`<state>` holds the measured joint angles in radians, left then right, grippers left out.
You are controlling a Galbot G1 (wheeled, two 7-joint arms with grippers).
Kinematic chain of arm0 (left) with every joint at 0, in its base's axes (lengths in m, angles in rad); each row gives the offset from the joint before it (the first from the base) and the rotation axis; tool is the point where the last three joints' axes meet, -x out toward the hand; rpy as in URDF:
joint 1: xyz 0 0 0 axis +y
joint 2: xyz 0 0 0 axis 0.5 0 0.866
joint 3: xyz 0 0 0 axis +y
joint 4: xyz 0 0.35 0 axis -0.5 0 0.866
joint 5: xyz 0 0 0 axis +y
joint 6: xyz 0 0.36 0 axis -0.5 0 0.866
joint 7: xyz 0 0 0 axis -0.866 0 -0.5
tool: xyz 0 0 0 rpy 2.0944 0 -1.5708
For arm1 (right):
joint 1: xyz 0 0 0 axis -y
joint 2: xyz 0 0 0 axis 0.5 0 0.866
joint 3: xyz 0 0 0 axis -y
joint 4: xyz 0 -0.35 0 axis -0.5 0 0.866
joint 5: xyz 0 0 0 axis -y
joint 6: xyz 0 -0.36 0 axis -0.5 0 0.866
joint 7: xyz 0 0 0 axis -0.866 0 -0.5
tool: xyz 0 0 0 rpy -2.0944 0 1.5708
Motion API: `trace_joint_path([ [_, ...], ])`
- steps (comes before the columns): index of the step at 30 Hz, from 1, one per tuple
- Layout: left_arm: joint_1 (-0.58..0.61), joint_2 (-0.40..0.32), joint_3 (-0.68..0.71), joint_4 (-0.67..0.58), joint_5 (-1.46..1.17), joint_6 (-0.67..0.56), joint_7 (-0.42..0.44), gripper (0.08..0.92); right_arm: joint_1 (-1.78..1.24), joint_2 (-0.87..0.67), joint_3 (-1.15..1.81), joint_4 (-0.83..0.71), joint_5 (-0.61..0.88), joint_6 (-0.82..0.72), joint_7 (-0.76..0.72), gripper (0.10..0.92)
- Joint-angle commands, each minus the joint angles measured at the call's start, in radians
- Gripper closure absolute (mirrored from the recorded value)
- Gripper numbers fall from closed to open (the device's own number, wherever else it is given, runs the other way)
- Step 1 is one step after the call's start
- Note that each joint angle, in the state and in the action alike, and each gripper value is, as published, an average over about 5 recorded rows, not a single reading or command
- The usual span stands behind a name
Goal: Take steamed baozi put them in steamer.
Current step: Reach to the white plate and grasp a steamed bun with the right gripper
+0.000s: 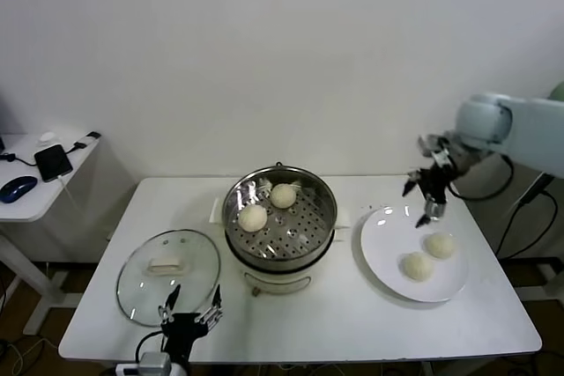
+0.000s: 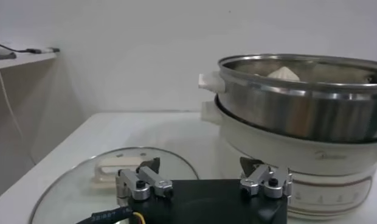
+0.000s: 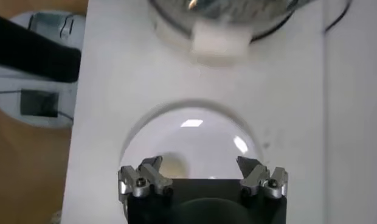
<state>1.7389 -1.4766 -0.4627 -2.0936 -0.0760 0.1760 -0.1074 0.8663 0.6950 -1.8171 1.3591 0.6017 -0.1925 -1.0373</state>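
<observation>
From the head camera I see the steamer upright at the middle of the white worktop, its open mouth facing up. The pot is round, so it has no long axis to speak of. Two steamed baozi sit dome-up on the perforated tray inside, one nearer the front left and one toward the back, apart from each other. Two more baozi rest on the white plate just to the right of the steamer, side by side and close together — the other lies a little nearer the front edge.

My right gripper hangs above the far rim of the plate, jaws spread and holding nothing. In the right wrist view the plate lies below the open jaws, and only a pale sliver of one bun shows past the left finger; the steamer is cut off at the frame edge.

My left gripper is parked low at the front edge of the worktop, jaws open and empty, beside the glass lid that lies flat. From the left wrist I see only the tip of one bun above the steamer wall — the rest is hidden.
</observation>
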Motion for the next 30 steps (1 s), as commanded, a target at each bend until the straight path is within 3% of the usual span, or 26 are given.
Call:
trace_joint_path([
  [1, -0.001, -0.011, 0.001, 0.010, 0.007, 0.000, 0.000, 0.177, -0.463, -0.169, 0.274, -0.022, -0.268, -0.037, 0.058, 0.203],
  [14, -0.004, -0.011, 0.004, 0.021, 0.008, -0.004, -0.001, 0.177, -0.557, -0.085, 0.380, -0.120, -0.325, -0.056, 0.142, 0.202],
  [30, -0.001, -0.005, 0.003, 0.020, 0.004, -0.007, -0.003, 0.177, -0.617, -0.030, 0.448, -0.171, -0.342, -0.054, 0.140, 0.211],
])
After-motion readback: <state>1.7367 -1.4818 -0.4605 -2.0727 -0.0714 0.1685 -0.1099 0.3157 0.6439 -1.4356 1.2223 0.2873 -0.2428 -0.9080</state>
